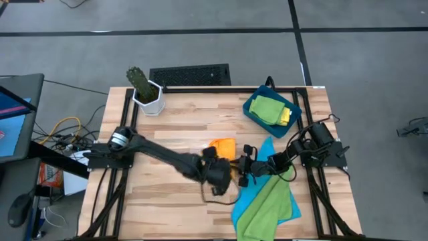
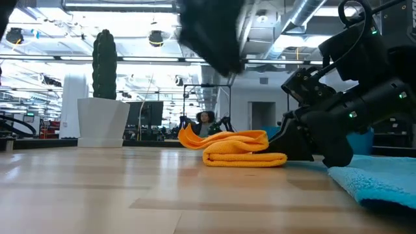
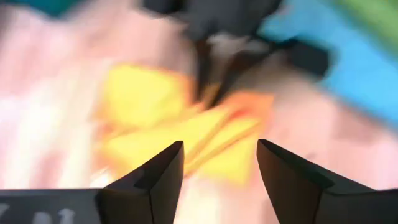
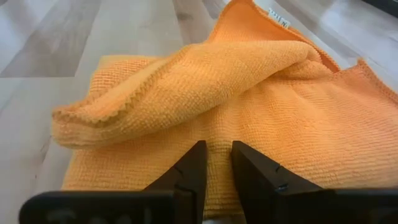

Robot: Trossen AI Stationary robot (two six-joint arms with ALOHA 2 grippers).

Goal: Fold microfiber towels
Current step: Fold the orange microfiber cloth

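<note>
The orange microfiber towel [image 1: 223, 146] lies folded over and rumpled on the table's middle [image 2: 240, 149]. My left gripper [image 3: 217, 165] hangs open above it [image 1: 219, 171], with nothing between its fingers. My right gripper [image 4: 217, 165] is low at the towel's right end [image 2: 292, 146], its fingers nearly together on the cloth. A bright blue towel [image 1: 271, 191] and a lime green towel [image 1: 264, 211] lie spread at the near right. Another green towel [image 1: 267, 107] and a yellow one [image 1: 286, 117] lie in the tray. My right gripper has the orange towel at the edge nearest the table's right [image 4: 217, 134], with cloth showing in the narrow gap between its two fingers [image 4: 189, 168]. The fingers come slanting down from the right. One layer or several, I cannot tell. The towel lies slack on the table.
A dark-blue tray [image 1: 252, 107] stands at the far right. A white pot with a cactus [image 1: 146, 90] stands at the far left. Bare wood lies at the table's left and near left [image 1: 160, 194].
</note>
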